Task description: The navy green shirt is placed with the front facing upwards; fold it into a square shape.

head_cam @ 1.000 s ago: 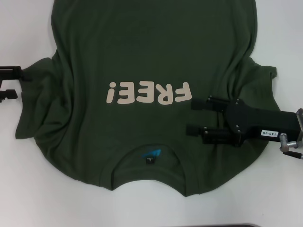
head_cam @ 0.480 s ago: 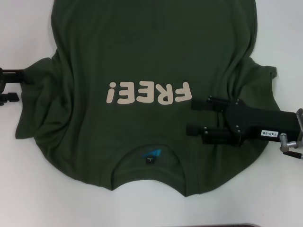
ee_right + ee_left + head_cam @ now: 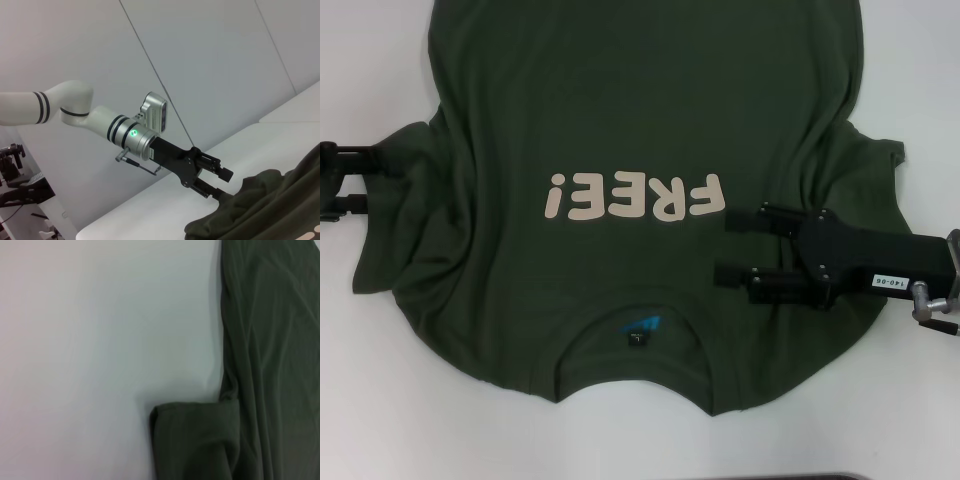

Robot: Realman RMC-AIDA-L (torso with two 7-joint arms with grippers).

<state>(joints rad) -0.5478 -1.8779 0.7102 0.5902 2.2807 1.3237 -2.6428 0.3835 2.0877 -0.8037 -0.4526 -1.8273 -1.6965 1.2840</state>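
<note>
a: where's the left gripper (image 3: 360, 180) right now?

b: at the outer edge of the navy green shirt (image 3: 640, 110), with its fingers reaching into the rumpled sleeve there. the right wrist view shows its jaws parted with the sleeve fabric right at the tips, but i can't tell whether any cloth is actually pinched between them.

a: and the right gripper (image 3: 730, 245)?

b: it sits over the shirt on the other side, just beside the first letter of the cream lettering (image 3: 632, 196), fingers pointing toward the chest. its two fingers stand well apart with nothing between them but the cloth underneath. the collar (image 3: 632, 322) and its small neck label (image 3: 638, 328) lie just past that gripper's fingertips, nearer the robot.

a: so the shirt itself?

b: spread front-up on the white table (image 3: 910, 70), unfolded, sleeves bunched rather than flat. my guess is the first fold hasn't started.

a: what could go wrong?

b: the sleeve by the left gripper is wrinkled and doubled over, so a shallow bite there could catch only the top layer, and a lift would then drag the sleeve alone and skew the fold. the right gripper is over the body, not at an edge; closing there would pinch a tent of cloth in mid-panel.

a: count it up for me.

b: one shirt, one line of lettering, one label, two grippers, one table.
</note>
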